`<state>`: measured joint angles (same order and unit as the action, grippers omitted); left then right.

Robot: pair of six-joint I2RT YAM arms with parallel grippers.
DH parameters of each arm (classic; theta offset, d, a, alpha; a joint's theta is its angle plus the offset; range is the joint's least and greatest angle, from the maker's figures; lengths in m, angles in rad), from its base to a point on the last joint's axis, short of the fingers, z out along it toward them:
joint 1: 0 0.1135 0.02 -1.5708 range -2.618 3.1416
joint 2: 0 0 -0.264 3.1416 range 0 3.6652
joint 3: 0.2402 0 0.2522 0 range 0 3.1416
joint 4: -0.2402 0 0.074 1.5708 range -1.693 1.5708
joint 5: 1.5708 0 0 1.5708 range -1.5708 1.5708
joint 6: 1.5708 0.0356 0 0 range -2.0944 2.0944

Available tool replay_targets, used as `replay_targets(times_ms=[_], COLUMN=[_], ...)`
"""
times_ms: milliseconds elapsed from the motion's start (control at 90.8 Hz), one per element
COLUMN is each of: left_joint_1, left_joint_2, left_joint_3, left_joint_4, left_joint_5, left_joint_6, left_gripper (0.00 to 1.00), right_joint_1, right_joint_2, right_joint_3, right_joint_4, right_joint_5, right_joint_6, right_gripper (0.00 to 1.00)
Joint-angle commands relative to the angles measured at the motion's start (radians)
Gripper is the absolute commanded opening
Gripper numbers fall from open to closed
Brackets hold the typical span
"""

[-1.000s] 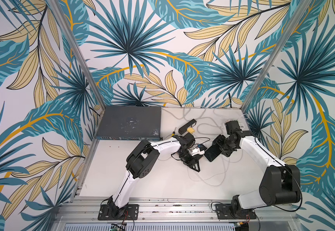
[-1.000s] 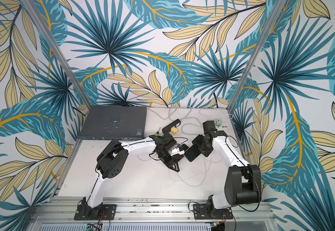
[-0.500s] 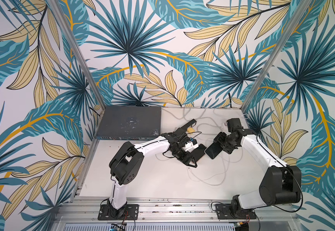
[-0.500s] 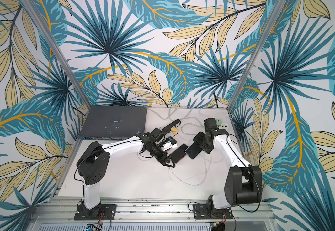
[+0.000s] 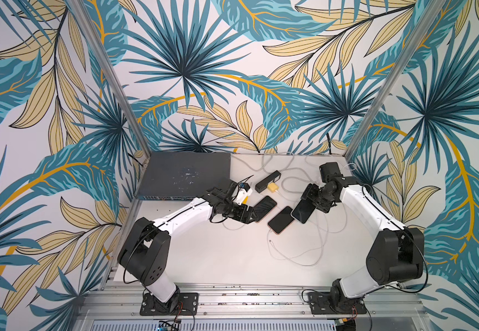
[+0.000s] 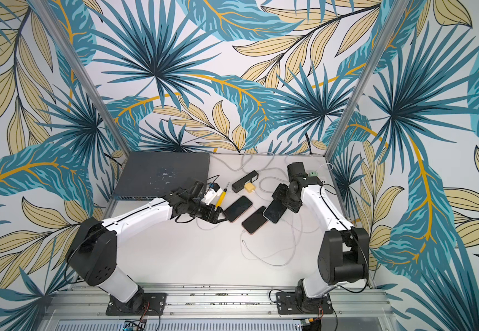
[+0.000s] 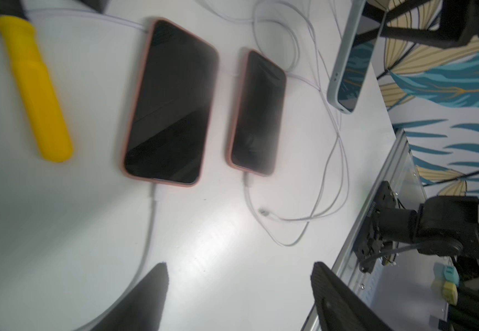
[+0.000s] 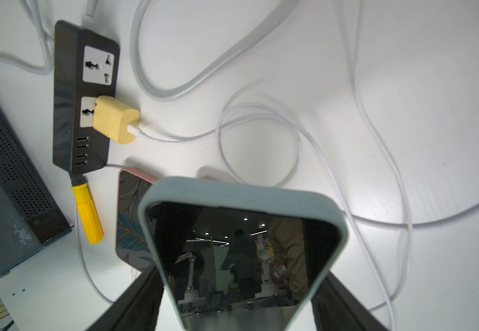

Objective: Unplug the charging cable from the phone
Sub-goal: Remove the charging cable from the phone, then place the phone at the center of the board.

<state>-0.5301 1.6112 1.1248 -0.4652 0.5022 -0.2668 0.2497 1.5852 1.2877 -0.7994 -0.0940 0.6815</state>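
My right gripper [image 8: 241, 272] is shut on a phone in a grey-blue case [image 8: 241, 252], held tilted above the table [image 5: 302, 210] [image 6: 275, 210]. In the left wrist view this phone [image 7: 353, 57] has no cable at its lower end. A white charging cable's loose plug [image 7: 264, 212] lies on the table [image 5: 269, 242]. Two pink-cased phones [image 7: 172, 103] [image 7: 257, 114] lie flat side by side, each with a white cable in its end. My left gripper [image 7: 238, 269] [image 5: 249, 213] is open and empty, beside the left pink phone [image 5: 265, 205].
A yellow-handled screwdriver [image 6: 220, 197] lies by the left wrist. A black power strip [image 8: 86, 94] holds a yellow charger [image 8: 115, 119]. A dark grey network switch [image 5: 184, 174] fills the back left. White cable loops [image 5: 315, 238] sprawl across the table's right half.
My left gripper has opened and drawn back to the left, away from the grey-blue phone, and its elbow has swung out left. The right gripper still holds the phone.
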Motion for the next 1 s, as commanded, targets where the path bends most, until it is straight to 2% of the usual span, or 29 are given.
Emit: replay_targets(times_ms=[0, 231, 364, 584, 848, 992], left_joint_1=[0.058, 0.136, 0.179, 0.219, 0.224, 0.224], left_joint_2=[-0.039, -0.075, -0.123, -0.161, -0.213, -0.24], left_joint_3=[-0.032, -0.071, -0.099, -0.097, -0.124, -0.134], left_joint_4=[0.01, -0.027, -0.033, -0.091, -0.131, -0.156], left_joint_5=[-0.14, -0.269, -0.339, -0.39, -0.374, -0.371], left_joint_6=[-0.059, -0.107, -0.135, -0.142, -0.118, -0.105], left_gripper=[0.82, 0.81, 0.81, 0.82, 0.82, 0.82], right_joint_1=[0.076, 0.261, 0.358, 0.48, 0.606, 0.672], right_joint_2=[0.037, 0.146, 0.241, 0.398, 0.417, 0.378], right_joint_3=[0.038, 0.101, 0.179, 0.302, 0.255, 0.186], right_joint_4=[-0.012, 0.045, 0.053, 0.041, 0.017, 0.03], right_joint_5=[-0.041, -0.124, -0.154, -0.223, -0.204, -0.198], right_joint_6=[-0.018, 0.054, 0.052, 0.043, 0.068, 0.137], right_gripper=[0.69, 0.69, 0.69, 0.69, 0.69, 0.69])
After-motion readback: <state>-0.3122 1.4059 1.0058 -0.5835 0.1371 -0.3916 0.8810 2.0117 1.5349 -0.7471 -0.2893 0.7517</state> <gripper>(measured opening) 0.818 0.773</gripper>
